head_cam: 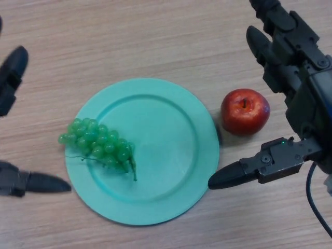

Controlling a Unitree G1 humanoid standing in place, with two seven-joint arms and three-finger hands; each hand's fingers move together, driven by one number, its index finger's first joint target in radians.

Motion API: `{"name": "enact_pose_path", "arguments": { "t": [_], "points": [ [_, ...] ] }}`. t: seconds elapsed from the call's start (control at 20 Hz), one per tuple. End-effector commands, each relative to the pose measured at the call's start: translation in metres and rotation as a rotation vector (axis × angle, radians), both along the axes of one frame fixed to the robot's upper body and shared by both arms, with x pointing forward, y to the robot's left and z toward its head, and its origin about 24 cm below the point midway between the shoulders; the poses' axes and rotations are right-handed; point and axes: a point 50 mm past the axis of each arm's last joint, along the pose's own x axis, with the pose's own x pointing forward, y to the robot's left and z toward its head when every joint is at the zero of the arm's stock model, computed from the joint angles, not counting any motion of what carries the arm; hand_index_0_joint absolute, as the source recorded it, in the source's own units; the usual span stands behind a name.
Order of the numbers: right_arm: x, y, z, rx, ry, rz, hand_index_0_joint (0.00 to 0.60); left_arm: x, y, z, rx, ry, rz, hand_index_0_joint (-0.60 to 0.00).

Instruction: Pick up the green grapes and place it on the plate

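Green grapes (98, 144): lying on teal plate (171, 171), left side, overhanging rim. Left robot hand (13, 78), frame left edge, spread, nothing held. Right robot hand (290, 104), spread beside apple (245, 111). Risk: bunch could be nudged off onto counter (155, 36).

Plate (171, 197): smooth matt plastic. Grapes (98, 144): translucent, glossy. Apple (245, 111): shiny skin. Table (129, 41): matt wood-grain.
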Motion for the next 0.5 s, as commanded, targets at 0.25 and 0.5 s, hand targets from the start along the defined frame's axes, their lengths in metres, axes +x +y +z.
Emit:
{"name": "enact_pose_path", "arguments": {
  "t": [0.25,0.5],
  "points": [
    [-0.016,0.001,0.023,0.086,-0.194,0.03,0.0,-0.01,0.005,0.027,0.123,-0.206,0.053,0.0],
    [-0.015,0.004,0.024,0.099,-0.189,0.028,0.0,-0.009,0.01,0.027,0.143,-0.216,0.108,0.0]
  ]
}}
